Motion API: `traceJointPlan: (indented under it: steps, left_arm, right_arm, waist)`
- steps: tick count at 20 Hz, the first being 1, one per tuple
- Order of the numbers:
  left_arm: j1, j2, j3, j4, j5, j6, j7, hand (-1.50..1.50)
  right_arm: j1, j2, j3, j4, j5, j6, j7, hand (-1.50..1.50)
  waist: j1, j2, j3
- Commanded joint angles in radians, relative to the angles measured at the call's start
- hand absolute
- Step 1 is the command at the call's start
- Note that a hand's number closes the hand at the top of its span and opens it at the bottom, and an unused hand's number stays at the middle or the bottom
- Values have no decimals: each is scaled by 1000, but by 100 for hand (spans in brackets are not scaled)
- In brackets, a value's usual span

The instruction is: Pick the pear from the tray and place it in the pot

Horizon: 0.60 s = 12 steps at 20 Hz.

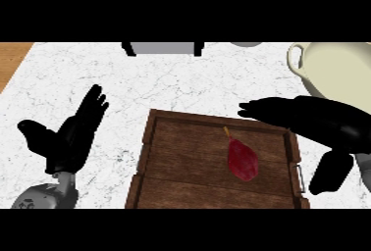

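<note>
We see the pear, dark red, lying flat on the wooden tray, right of the tray's centre; long axis runs near-to-far, stem pointing at the tray's far edge; our right hand hangs over the tray's far right corner, fingers straight and extended leftward, thumb hanging down, holding nothing, apart from the pear; cream pot at the worktop's far right corner; left hand spread, fingers up, left of the tray.
</note>
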Motion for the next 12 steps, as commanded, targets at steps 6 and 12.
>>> traceJointPlan:
  steps: [6,12]
  left_arm:
    - [12,-37,25,-41,-44,-25,34,0]
    - [-44,-77,60,88,-57,-53,-22,0]
  right_arm:
    - [9,172,-62,-26,71,40,64,-150]
    - [79,297,20,-86,153,34,169,-150]
  waist:
    - [3,0,0]
    - [-1,1,0]
